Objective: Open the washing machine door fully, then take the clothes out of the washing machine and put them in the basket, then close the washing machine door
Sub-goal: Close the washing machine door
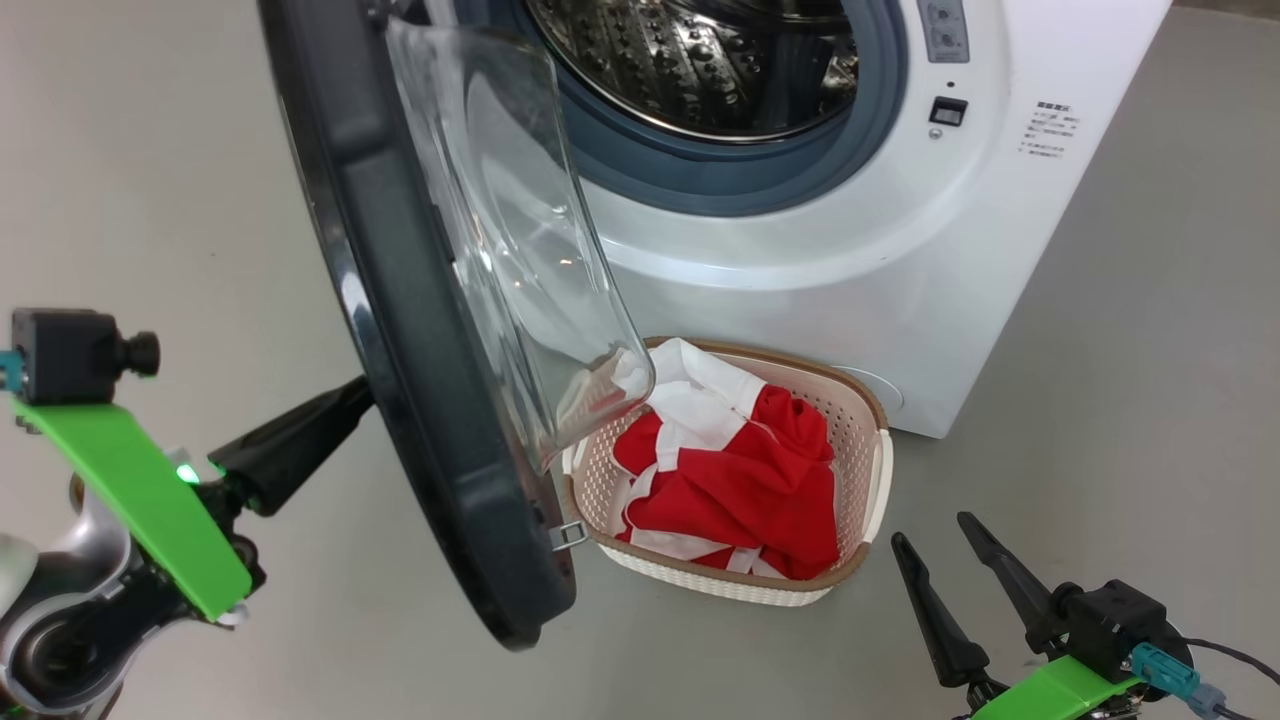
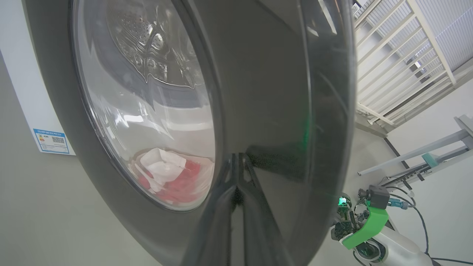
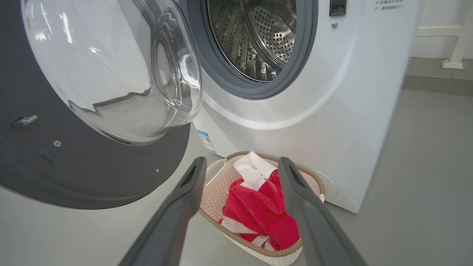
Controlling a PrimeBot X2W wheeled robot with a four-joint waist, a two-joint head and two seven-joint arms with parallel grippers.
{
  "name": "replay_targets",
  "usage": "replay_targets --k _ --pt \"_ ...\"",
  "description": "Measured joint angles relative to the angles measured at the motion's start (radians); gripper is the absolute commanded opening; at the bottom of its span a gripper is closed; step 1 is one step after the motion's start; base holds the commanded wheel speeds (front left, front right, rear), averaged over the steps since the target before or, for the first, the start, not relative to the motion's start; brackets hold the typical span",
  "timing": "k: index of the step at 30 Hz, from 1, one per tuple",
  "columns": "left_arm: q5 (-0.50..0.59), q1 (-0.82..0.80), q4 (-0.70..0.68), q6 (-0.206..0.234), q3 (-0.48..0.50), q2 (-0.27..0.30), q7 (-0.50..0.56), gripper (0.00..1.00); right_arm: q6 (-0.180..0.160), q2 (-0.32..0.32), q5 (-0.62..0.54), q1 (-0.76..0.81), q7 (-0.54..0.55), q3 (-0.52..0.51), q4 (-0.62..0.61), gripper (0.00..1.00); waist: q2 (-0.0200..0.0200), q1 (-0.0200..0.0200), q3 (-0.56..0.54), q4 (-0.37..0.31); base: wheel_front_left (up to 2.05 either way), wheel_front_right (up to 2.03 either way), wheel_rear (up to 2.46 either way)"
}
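The washing machine door (image 1: 420,380) stands part-way open, swung out from the washing machine (image 1: 900,250) on its hinge side, with the glass bowl hanging over the near end of the basket (image 1: 862,402). The clothes (image 1: 740,480), red with white panels, lie heaped in the basket, which sits on the floor right against the machine front under the opening, presumably so garments could be dropped straight down. The drum (image 1: 700,60) looks empty as far as it is visible. The left gripper (image 1: 335,405) has its fingers pressed together and holds nothing. In the left wrist view the tips meet their own reflection on the door's glossy outer rim, so I judge it is placed there to push the door closed. The right gripper (image 1: 932,530) hangs low beside the basket with its jaws spread wide and empty, out of the door's swing. Judgement: unloading is done and closing is the step in hand. Risk: the bowl could catch on raised fabric.
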Motion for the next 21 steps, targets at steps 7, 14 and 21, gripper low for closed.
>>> replay_targets --k 7,14,21 --pt "0.0 -0.009 0.007 0.0 -0.033 0.004 -0.047 0.0 0.0 0.001 0.0 -0.001 0.0 -0.004 -0.001 1.0 0.0 0.0 0.002 -0.012 0.0 0.0 0.0" --pt "0.0 0.007 0.05 -0.001 -0.049 0.008 -0.131 0.0 0.0 0.002 0.0 -0.001 0.0 -0.01 0.0 1.0 0.0 -0.0001 -0.011 -0.003 0.0 0.0 0.0" --pt "0.003 0.1 0.132 -0.001 -0.07 0.012 -0.233 0.03 0.0 0.006 0.0 0.0 0.0 -0.008 0.0 1.0 0.0 0.0 -0.036 0.011 0.0 0.0 0.0"
